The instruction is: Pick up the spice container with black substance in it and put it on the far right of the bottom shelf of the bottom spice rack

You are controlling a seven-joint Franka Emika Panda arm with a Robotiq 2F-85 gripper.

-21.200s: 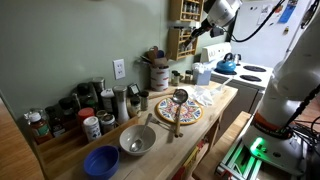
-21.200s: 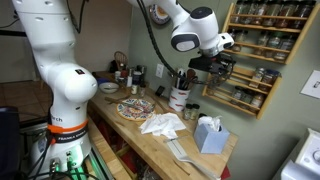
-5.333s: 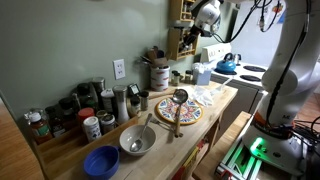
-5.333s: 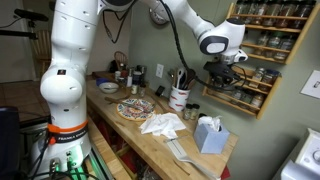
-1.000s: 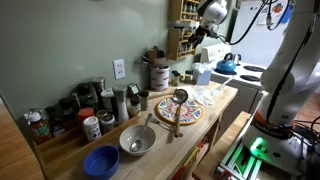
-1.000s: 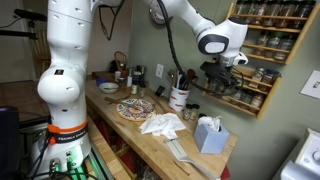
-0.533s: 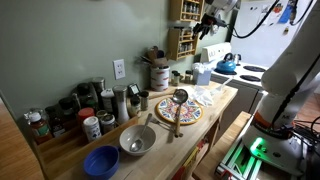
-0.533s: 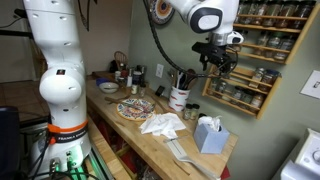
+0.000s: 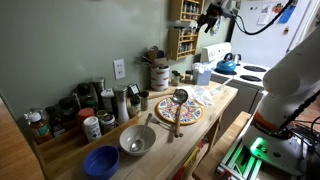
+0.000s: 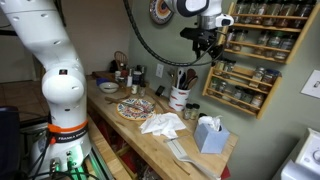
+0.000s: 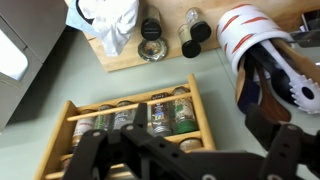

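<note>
end effector (image 10: 210, 50): jaws wide apart, empty | high beside upper rack (image 10: 262, 25) | bottom spice rack (image 10: 245, 88): below, apart | bottom shelf (image 10: 235, 103): farther below

Gripper (image 10: 208, 50) (jaws apart) beside upper rack (image 10: 262, 30)

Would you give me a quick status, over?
Jaws open, empty; gripper high beside upper rack. Bottom rack below, not touched. Black-spice jar too small to spot. Path down looks clear.

no legible text on jars, jar labels blurred
</note>
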